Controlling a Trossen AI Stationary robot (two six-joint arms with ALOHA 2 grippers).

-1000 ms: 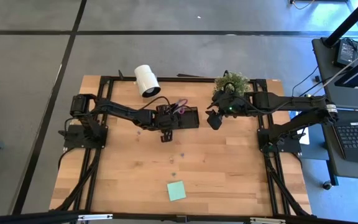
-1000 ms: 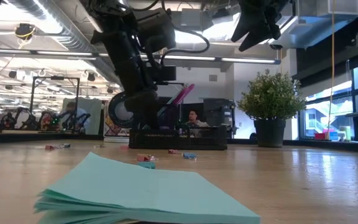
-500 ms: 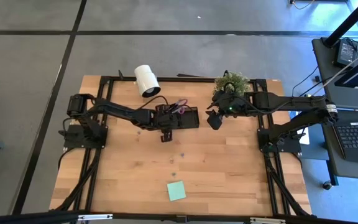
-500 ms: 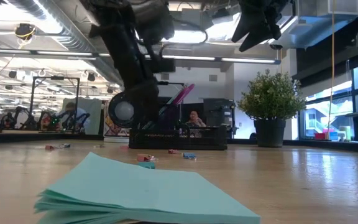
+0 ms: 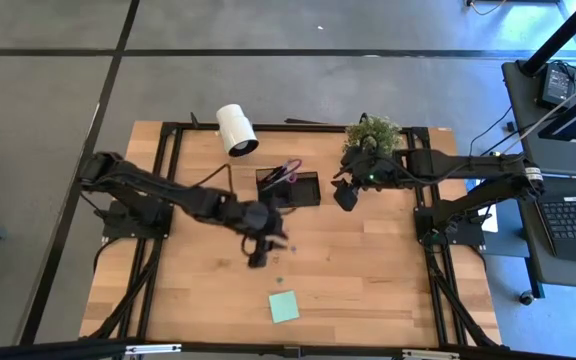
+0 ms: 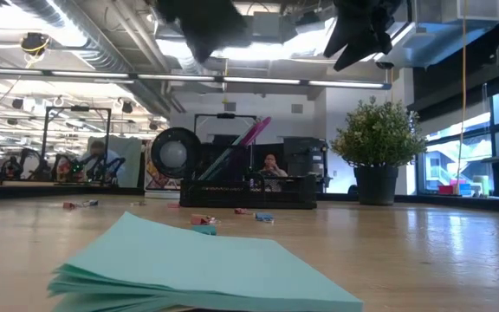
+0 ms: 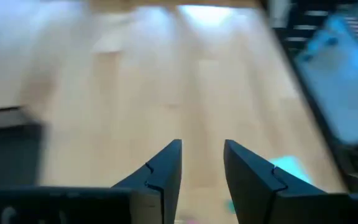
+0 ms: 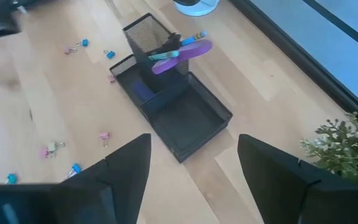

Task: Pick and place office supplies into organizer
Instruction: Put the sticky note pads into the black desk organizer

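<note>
The black organizer (image 5: 289, 188) sits upper centre of the table (image 5: 388, 270), purple-handled scissors (image 8: 182, 51) standing in its taller section. The mint-green sticky pad (image 5: 284, 307) lies at lower centre. The left claw (image 5: 259, 250), empty with fingers parted, hovers between them. The right claw (image 5: 345, 196) hangs about half open right of the organizer.

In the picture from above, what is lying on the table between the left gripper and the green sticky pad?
In the high view, between the left gripper and the sticky pad lies mostly bare wood, with a tiny green-blue binder clip near the pad.
</note>
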